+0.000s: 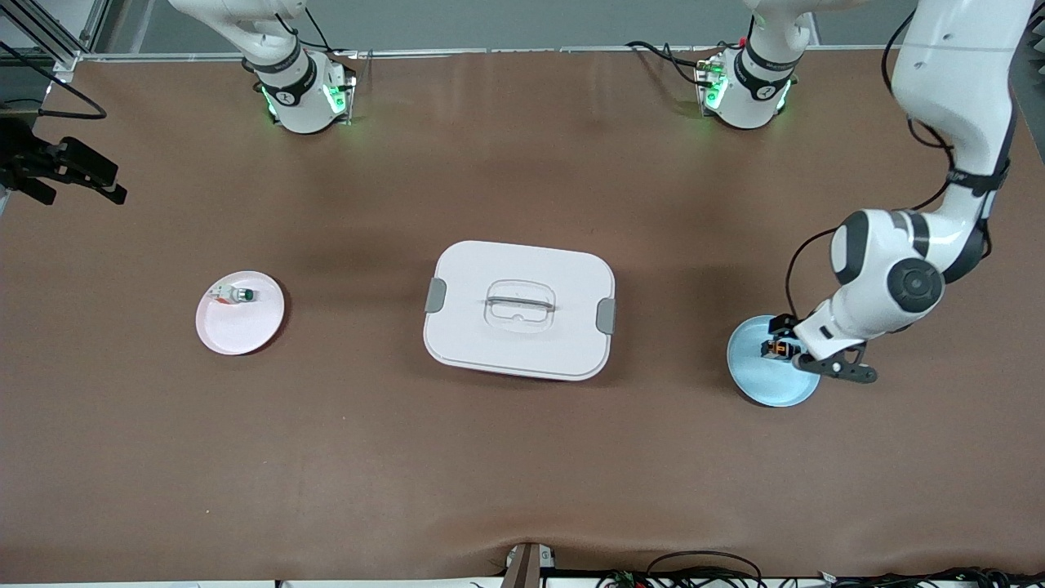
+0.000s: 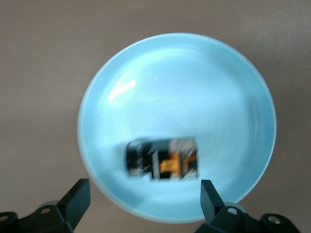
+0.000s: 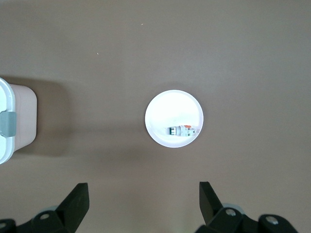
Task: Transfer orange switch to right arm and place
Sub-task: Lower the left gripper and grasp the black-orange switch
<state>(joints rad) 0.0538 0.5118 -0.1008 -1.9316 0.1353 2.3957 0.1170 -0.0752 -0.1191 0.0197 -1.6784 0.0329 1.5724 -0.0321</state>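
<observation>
Left pincer (image 2: 143, 201), jaws apart, hovers over the orange switch (image 2: 163, 158); misaligned descent could skid it across the blue plate (image 2: 194, 77). Right pincer (image 3: 143, 201), jaws apart, waits.

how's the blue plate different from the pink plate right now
The blue plate lies at the left arm's end of the table; the pink plate lies at the right arm's end. The blue plate holds the orange switch; the pink plate holds a small white part with a green cap. The open left gripper hangs just above the blue plate; the open right gripper sits high above the pink one. Both are round, one item each.
</observation>
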